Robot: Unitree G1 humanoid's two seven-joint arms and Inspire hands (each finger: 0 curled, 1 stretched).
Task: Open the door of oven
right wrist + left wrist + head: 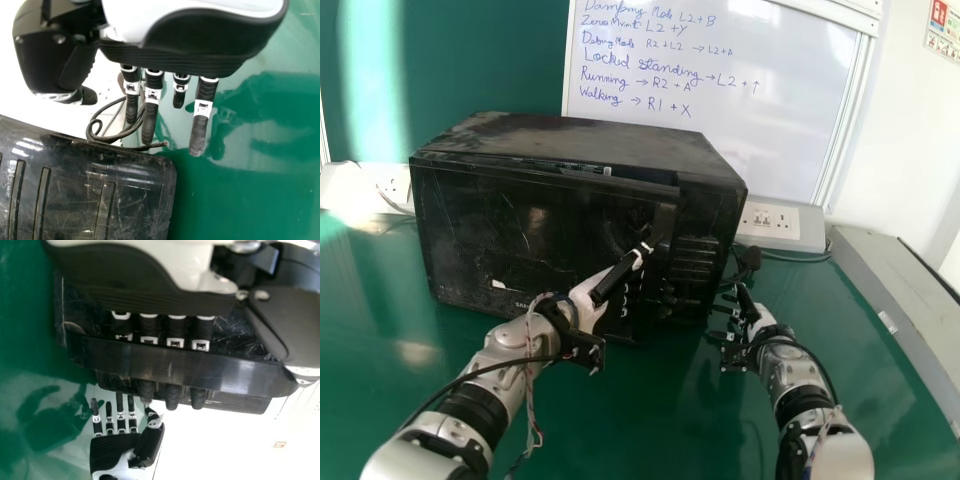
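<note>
My right hand (754, 320) is wide, fingers straight, over the bench (640, 420), near the oven's right side. My left hand (582, 302) is wide too, its straight fingers running behind the handle (665, 228) of the door (490, 230). The oven (590, 132) sits toward the bench's far edge, with 1 whiteboard (760, 140) beyond.

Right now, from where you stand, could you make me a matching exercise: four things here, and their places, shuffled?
1. White board with handwriting
2. Black-and-white left hand
3. Black-and-white right hand
4. Shiny green table

A. Beside the oven, fingers extended
B. Under the boxy black oven
C. Behind the oven
D. At the long dark door handle, fingers passing behind it

Pairs: 1-C, 2-D, 3-A, 4-B
</note>
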